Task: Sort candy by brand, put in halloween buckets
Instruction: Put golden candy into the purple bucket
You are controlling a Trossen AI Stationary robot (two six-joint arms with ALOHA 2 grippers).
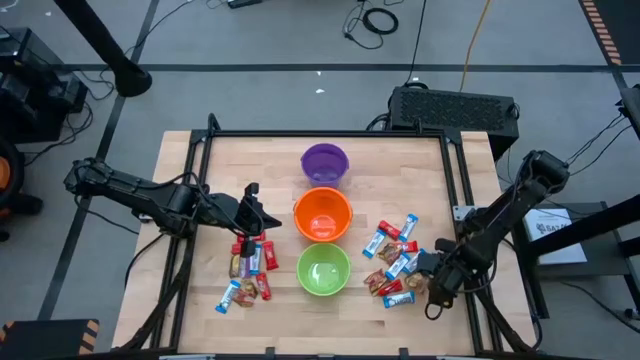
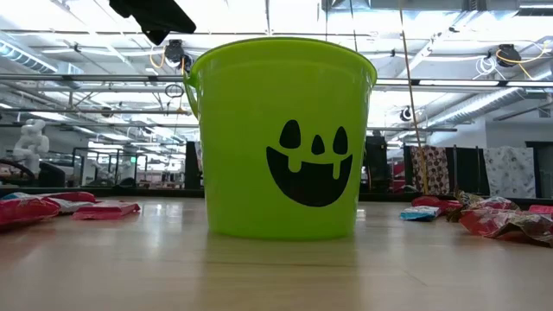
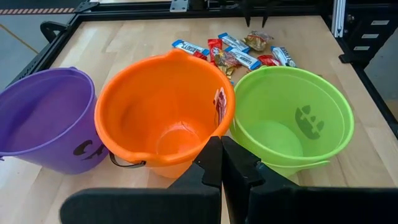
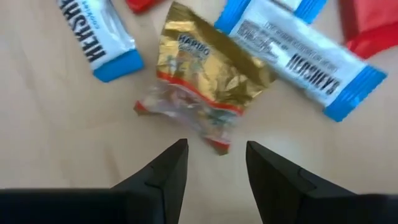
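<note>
Three buckets stand in a row down the table's middle: purple (image 1: 324,162) farthest, orange (image 1: 322,214), and green (image 1: 322,268) nearest. Wrapped candy lies flat in two piles, one left of the green bucket (image 1: 248,268) and one to its right (image 1: 395,258). My right gripper (image 4: 214,155) points down, open, over the right pile's near edge (image 1: 434,288). Just beyond its fingertips lies a gold gummy bag (image 4: 205,81) between blue-and-white bars (image 4: 99,37); the fingers touch nothing. My left gripper (image 1: 250,205) hangs shut left of the orange bucket (image 3: 165,106), holding nothing.
A black frame rail (image 1: 455,170) borders the table. The right pile holds blue-and-white bars (image 4: 305,56) and red wrappers (image 4: 367,25) close around the gold bag. In the low view the green bucket (image 2: 281,138) fills the middle, with candy on either side (image 2: 492,216).
</note>
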